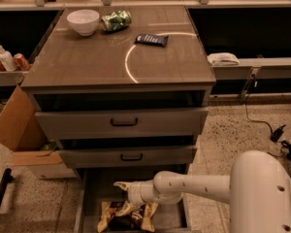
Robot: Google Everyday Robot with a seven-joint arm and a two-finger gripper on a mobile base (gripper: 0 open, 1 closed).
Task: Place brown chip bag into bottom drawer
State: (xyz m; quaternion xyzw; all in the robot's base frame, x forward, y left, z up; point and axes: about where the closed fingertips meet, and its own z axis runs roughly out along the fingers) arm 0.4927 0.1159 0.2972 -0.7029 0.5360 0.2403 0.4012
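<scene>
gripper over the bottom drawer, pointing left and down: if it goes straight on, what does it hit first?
Probably the brown chip bag, lying in the bottom drawer just below the gripper. Depth is unclear; if it passes above the bag, the drawer's left wall comes next.

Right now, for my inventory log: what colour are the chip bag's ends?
Pale yellow; the crinkly dark-brown chip bag lies under the gripper, camera view.
</scene>
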